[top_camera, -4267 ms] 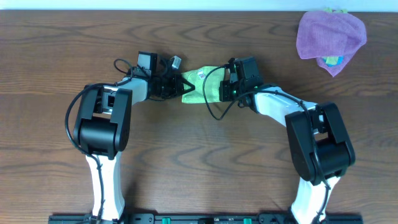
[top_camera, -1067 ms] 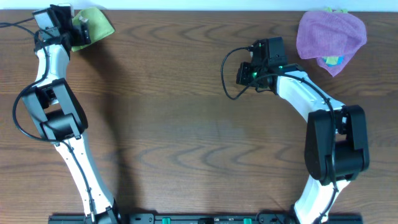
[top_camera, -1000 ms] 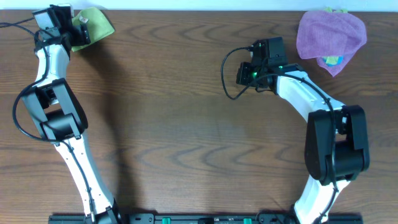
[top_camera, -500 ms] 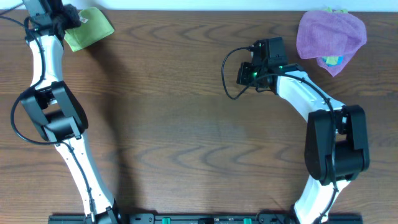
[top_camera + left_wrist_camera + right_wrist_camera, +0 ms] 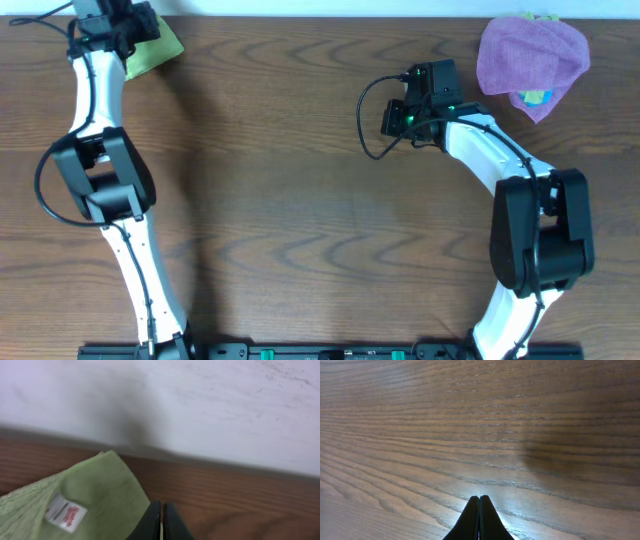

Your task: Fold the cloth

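The lime-green cloth [image 5: 156, 55] lies folded at the table's far left corner, against the wall. In the left wrist view the cloth [image 5: 95, 495] fills the lower left, and its white tag [image 5: 65, 512] faces up. My left gripper [image 5: 138, 24] reaches over the cloth's back edge. Its jaws [image 5: 161, 519] are shut, right beside the cloth's right edge, with nothing between them. My right gripper [image 5: 386, 119] hovers over bare wood at the back centre. Its jaws [image 5: 479, 507] are shut and empty.
A purple cloth [image 5: 530, 52] lies at the far right corner, covering a blue item [image 5: 536, 98]. A white wall [image 5: 200, 400] rises directly behind the table's back edge, close to my left gripper.
The cloth has gone from the table's middle, between both grippers, to the far left corner. In the last second my left gripper swung right over it. The right arm stayed still.
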